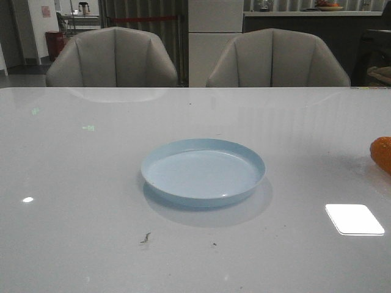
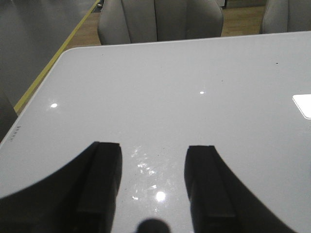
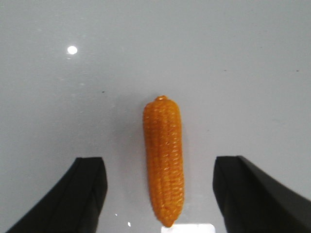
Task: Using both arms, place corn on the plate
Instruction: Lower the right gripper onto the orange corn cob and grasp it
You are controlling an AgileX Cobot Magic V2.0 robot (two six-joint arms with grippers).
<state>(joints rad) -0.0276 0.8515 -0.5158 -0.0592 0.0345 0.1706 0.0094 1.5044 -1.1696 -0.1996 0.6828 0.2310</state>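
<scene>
While the corn (image 3: 164,162) lies untouched on the table (image 1: 91,183) at the far right edge, nothing's done yet! Right fingers (image 3: 90,187) spread wide either side, running along its length, taper pointing back toward the gripper. Plate (image 1: 203,169) sits empty mid-table; left fingers (image 2: 104,182) apart, holding nothing.

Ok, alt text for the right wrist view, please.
An orange-yellow corn lies on a glossy grey table, centred between the two dark fingers of the open right tool, which touch nothing. A small bright light reflection shows on the table beyond the cob.
</scene>
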